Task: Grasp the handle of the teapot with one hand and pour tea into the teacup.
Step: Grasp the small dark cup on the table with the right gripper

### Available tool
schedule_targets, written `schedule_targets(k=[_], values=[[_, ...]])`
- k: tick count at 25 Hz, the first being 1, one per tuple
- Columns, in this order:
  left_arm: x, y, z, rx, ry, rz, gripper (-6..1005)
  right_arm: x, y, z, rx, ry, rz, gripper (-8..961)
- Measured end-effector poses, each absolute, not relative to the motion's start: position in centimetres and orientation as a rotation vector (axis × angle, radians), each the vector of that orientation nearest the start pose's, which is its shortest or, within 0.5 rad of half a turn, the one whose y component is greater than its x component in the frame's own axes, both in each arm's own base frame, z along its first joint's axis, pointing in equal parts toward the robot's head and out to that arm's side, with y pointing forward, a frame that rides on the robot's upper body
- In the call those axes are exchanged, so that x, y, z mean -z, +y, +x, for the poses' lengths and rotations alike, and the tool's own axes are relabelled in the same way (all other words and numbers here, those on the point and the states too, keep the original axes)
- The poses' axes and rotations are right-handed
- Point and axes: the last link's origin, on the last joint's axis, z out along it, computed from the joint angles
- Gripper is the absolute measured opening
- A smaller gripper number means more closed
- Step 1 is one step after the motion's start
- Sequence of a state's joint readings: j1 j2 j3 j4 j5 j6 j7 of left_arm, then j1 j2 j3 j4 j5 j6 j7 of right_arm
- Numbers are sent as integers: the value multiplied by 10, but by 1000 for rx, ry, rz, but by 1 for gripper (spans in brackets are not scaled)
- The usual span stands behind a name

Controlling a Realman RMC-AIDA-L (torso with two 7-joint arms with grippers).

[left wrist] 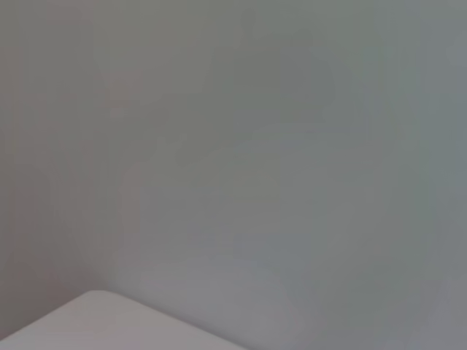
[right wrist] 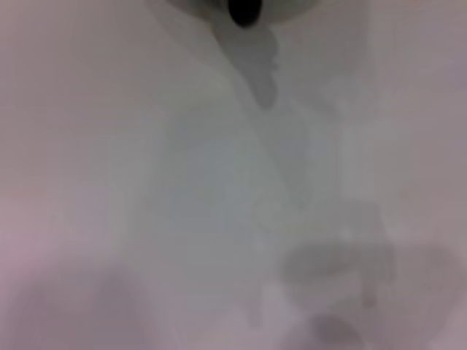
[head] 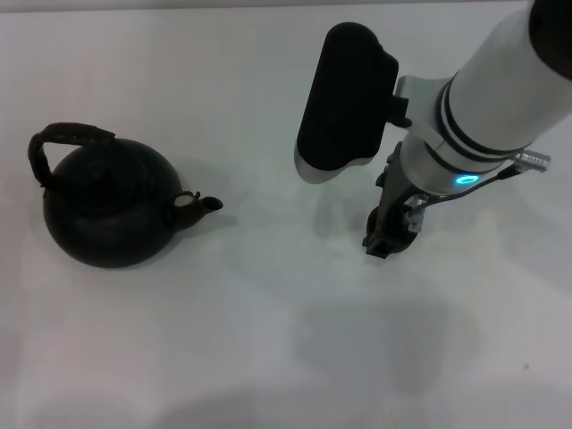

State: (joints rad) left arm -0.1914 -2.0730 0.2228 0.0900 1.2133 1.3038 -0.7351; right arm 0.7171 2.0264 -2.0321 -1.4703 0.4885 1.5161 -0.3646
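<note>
The matte black teapot [head: 107,210] stands on the white table at the left of the head view, its short spout [head: 206,204] pointing right. Its dark arched handle [head: 67,136] loops over the top, and nothing is touching it. My right gripper [head: 387,236] hangs low over the table at centre right, well away from the teapot. The teacup is hidden or out of view. In the right wrist view there is a small dark shape [right wrist: 244,10] at the picture's edge over the white table; I cannot tell what it is. My left gripper is out of view.
The white table [head: 268,340] fills the head view. The right arm's white forearm [head: 500,80] and a black-and-white housing [head: 344,98] hang over the back right. The left wrist view holds only a plain grey surface and a pale corner [left wrist: 109,324].
</note>
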Motion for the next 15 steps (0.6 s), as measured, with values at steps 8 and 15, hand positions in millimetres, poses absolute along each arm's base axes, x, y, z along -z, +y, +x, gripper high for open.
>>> schedule_targets(k=[8,15], values=[[-35,229,-420,853,-949,-1314,892,77,311,133,945,296,-2652,824],[-35,230,-419,854,-950,-1318,892,79,314,140,961,316,-2643,824]])
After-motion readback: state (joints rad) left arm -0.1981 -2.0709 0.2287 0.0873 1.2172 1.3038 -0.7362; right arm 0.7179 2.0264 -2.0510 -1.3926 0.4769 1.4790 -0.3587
